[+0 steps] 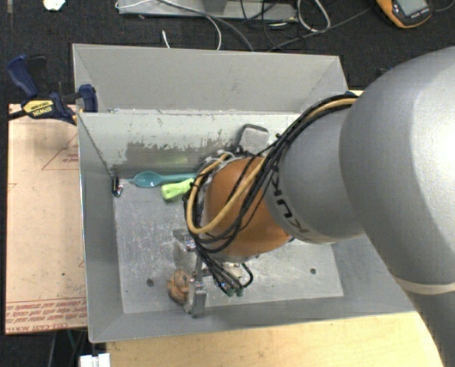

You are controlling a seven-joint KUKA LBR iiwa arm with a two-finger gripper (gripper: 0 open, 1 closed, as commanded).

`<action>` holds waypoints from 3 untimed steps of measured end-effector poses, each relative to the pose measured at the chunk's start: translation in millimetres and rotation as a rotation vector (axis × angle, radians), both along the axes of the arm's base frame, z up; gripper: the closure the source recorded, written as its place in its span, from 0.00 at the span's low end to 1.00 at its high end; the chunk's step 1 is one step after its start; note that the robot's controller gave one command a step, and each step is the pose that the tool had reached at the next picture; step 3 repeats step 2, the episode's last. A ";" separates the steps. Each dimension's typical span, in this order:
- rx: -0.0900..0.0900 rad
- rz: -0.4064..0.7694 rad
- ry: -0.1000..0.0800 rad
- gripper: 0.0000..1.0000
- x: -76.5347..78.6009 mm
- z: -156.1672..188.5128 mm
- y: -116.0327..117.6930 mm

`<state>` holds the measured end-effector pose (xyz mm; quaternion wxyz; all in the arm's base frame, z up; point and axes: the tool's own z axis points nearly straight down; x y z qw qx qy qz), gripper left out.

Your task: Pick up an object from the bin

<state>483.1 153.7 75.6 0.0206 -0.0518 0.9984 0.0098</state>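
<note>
Grey arm (380,167) and orange wrist cover (238,205) are seen low in the bin (135,235), the gripper (194,297) set just beside a small brown lump (179,284) near the front wall, its opening not discernible.

A robotics lab: a big grey arm (380,174) over a metal bin (212,82), cables (307,14) strewn across dark carpet (82,21).

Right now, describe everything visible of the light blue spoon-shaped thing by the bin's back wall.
The light blue spoon looks like plastic: rounded bowl at left, thin handle running right. It lies flat on the bin floor under the back wall. Its handle end meets a yellow-green piece; touching or overlapping, I cannot tell. The end effector is apart from it.
</note>
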 end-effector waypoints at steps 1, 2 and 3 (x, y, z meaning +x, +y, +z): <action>0.003 -0.077 -0.001 0.00 -0.3 -2.7 -11.2; 0.001 0.050 -0.005 1.00 2.3 2.3 4.2; 0.001 0.050 -0.005 1.00 2.3 2.3 4.2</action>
